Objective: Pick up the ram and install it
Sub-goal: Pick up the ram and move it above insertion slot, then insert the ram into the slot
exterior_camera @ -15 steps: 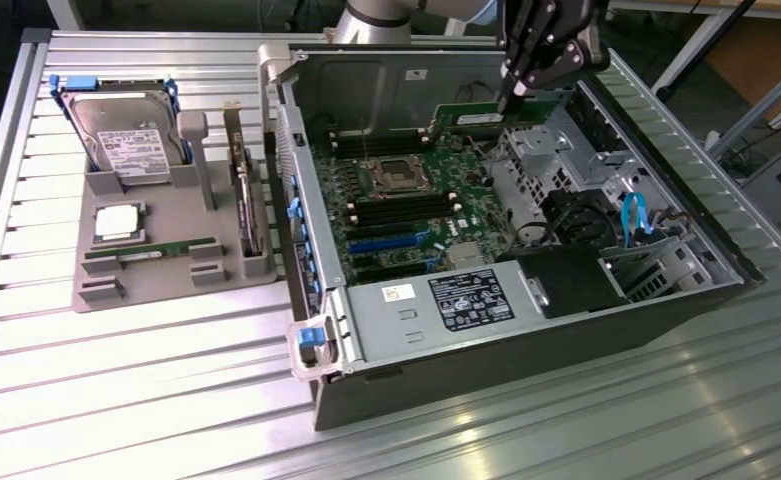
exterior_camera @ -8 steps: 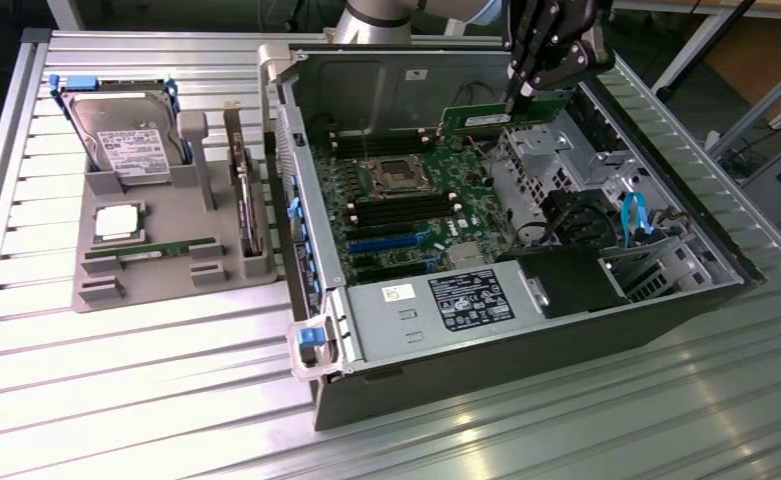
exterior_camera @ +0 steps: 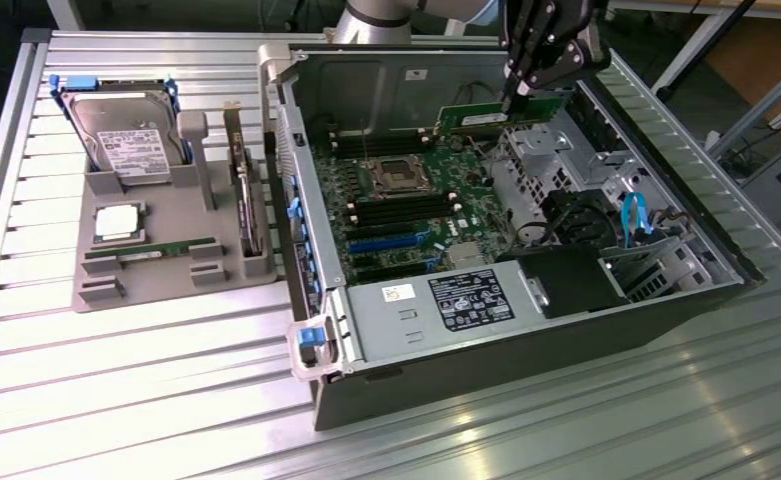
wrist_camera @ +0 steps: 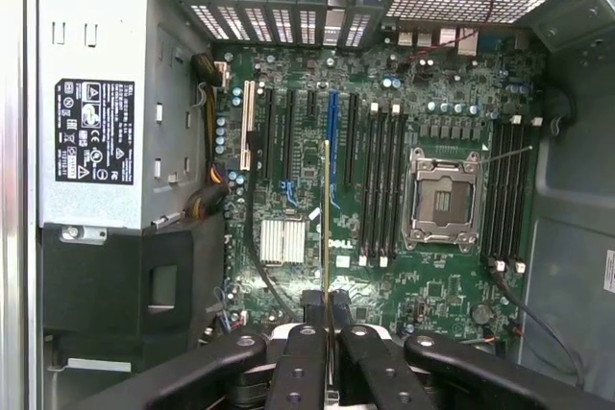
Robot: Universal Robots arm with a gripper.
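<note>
We see the gripper [exterior_camera: 518, 97] clamped on the ram [exterior_camera: 478, 118], which hangs above the motherboard [exterior_camera: 464, 215] inside the open case [exterior_camera: 363, 340]. Beside the motherboard stand the power supply [wrist_camera: 96, 122], whose label is illegible, and a blue cable [exterior_camera: 630, 215]. The motherboard print reads DELL.

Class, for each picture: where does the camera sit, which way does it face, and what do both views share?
Exterior view: off the arm, high, looking down slantwise into the open computer case; arm and end effector show.
Wrist view: on the wrist, looking past the end effector straight onto the motherboard.
Shared: the end effector gripping the ram, the motherboard, the CPU socket.
</note>
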